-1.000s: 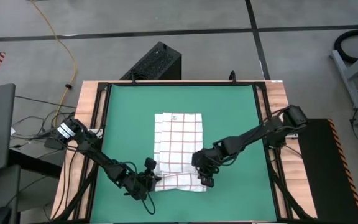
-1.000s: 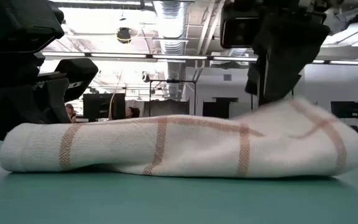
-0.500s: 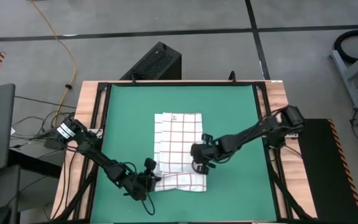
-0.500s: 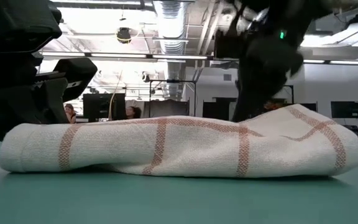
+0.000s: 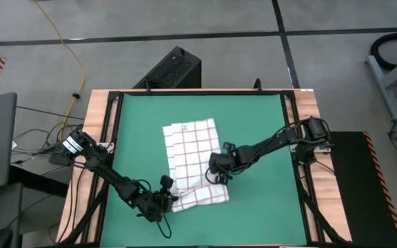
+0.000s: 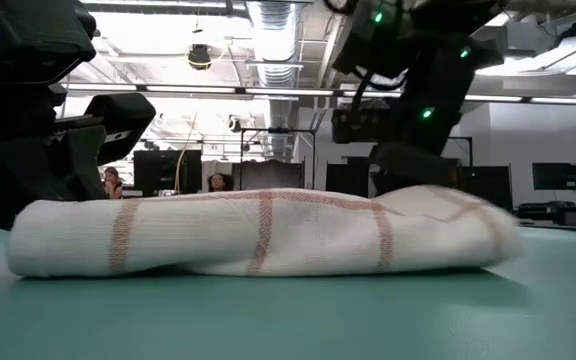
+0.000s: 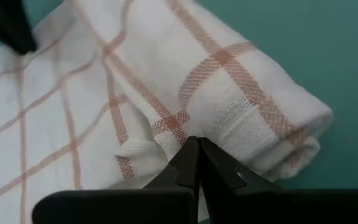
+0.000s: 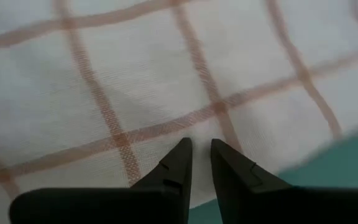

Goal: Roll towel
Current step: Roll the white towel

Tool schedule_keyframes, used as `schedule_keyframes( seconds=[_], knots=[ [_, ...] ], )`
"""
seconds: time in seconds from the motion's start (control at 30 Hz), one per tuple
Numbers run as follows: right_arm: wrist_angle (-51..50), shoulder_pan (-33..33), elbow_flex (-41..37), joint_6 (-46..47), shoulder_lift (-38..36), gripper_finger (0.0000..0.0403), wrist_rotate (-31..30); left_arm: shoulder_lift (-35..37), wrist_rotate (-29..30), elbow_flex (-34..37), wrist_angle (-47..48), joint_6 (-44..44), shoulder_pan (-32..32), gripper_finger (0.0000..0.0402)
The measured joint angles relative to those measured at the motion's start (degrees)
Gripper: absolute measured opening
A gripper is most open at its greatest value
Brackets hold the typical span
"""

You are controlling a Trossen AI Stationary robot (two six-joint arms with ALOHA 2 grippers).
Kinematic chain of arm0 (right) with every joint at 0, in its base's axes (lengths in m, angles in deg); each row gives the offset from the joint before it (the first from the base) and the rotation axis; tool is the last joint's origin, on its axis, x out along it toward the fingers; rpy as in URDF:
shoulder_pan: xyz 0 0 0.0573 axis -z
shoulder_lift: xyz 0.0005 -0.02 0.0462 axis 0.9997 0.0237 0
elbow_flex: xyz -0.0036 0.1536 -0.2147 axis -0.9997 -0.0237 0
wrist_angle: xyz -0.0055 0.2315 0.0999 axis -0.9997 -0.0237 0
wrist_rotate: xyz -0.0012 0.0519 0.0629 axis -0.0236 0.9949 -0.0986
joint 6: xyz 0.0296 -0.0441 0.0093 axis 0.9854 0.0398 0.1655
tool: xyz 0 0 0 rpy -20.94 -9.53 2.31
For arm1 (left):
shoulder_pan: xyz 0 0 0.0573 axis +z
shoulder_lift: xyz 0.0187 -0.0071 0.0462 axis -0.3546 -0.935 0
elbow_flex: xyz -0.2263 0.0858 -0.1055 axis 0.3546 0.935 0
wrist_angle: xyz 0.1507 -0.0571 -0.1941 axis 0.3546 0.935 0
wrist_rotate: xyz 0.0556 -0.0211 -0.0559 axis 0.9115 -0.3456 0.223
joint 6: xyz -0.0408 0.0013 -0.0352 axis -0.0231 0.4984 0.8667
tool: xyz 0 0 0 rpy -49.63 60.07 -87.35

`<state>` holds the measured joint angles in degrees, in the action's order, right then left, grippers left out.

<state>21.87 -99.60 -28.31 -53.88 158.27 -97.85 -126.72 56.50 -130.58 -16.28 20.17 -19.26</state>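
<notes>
While the left gripper has its fingers pressed fully together, their tips rest against the rolled near end of the towel, and it is not clear from the left wrist view whether any cloth is pinched between them. Seen from above, that gripper sits at the left end of the roll, close to the near edge of the green mat. The right gripper shows its fingers only a narrow gap apart, pressing on and dragging the flat checked cloth close to its edge, where a strip of green shows beside the fabric; nothing appears held between them. In the high view the right gripper is over the towel's right edge, just beyond the rolled part, with its arm reaching in from the right side of the counter. The towel lies near the middle of the mat, slightly skewed, its far part spread flat and its near end turned over into a thick roll. From the low view the roll runs across the mat as a long soft bundle with red-brown lines on it, the left arm's dark body behind its one end and the right arm above the other. Beyond the counter, people and screens show in the room.
</notes>
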Motion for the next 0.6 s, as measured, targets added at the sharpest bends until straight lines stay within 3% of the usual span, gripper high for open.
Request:
schedule_keyframes(
  seconds=[0.33, 0.47, 0.6],
  knots=[
    [-0.15, 3.62, -0.07, -3.22, -1.06, 0.0081, -1.13, -0.02, -0.26, -0.02, 0.63, 0.5, -0.02, 0.0],
    [-2.7, 2.22, -0.09, -4.35, -7.63, 0.0081, -6.03, -0.02, -0.42, -0.02, 0.98, 0.83, -0.04, 0.0],
    [-4.36, -0.21, -0.07, -4.66, -14.27, 0.0081, -5.13, -0.02, -0.53, -0.02, 1.09, 0.81, -0.09, 0.0]
  ],
)
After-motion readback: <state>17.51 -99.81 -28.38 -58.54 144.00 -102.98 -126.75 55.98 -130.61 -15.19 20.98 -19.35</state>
